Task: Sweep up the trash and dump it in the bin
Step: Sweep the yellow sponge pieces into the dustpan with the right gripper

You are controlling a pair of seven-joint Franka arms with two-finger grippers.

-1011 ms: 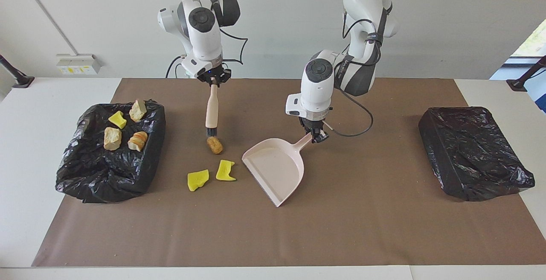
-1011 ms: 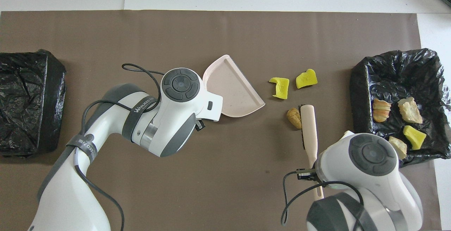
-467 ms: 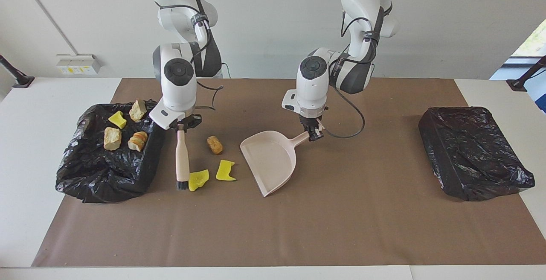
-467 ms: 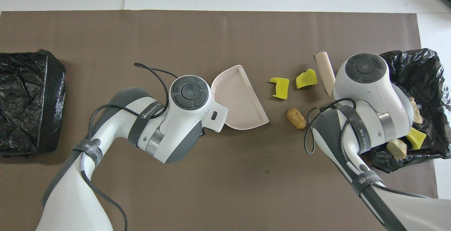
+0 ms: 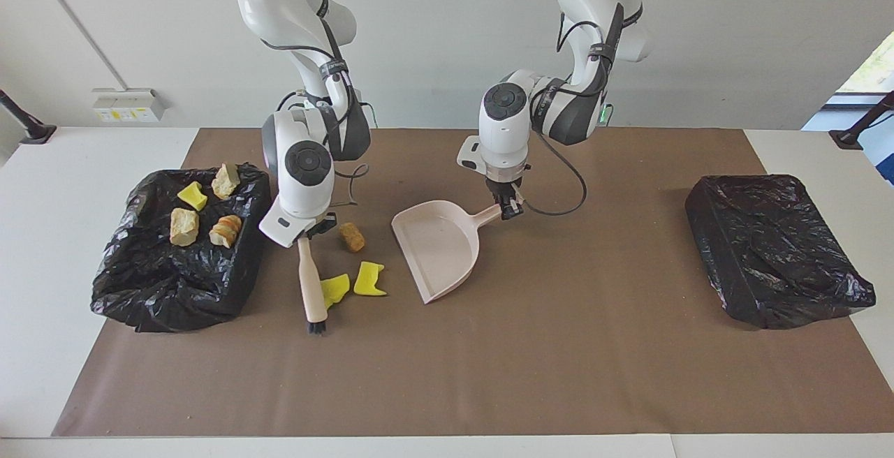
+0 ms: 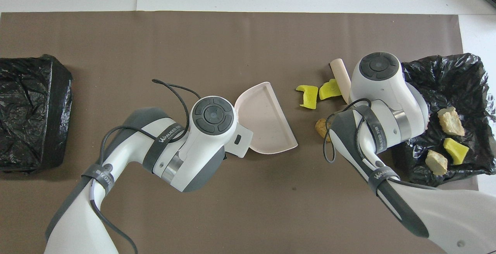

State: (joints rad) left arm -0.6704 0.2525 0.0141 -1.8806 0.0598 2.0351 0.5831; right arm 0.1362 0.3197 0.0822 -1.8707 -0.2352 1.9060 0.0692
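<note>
Right gripper (image 5: 305,234) is clamped on the handle of the beige hand brush (image 5: 311,283). Over the last second it has carried the brush from beside the brown cork piece (image 5: 352,237), on the side nearer the robots, out past the two yellow sponge scraps, so the bristles now rest on the brown mat (image 5: 447,388) just beside the first yellow scrap (image 5: 336,288), on its side toward the right arm's end of the table. That scrap has been nudged closer to the second yellow scrap (image 5: 368,279).

Left gripper (image 5: 509,209), closed on the handle of the pink dustpan (image 5: 438,251), has drawn the pan closer to the scraps and turned its open mouth more toward them.

Judging from this, the brush is set for a stroke that pushes the sponge pieces into the pan; the cork piece sits a little nearer the robots and may need its own pass.

Both loose sponge scraps are bright yellow, irregular and flat-lying; the cork piece is a short tan cylinder. All three lie near the middle of the mat, between brush and pan. More scraps, pale lumps and a yellow piece, already lie in the black-lined bin (image 5: 140,290) at the mat's edge toward the right arm's end. A second black bin (image 5: 775,248) sits at the mat's left-arm edge.
</note>
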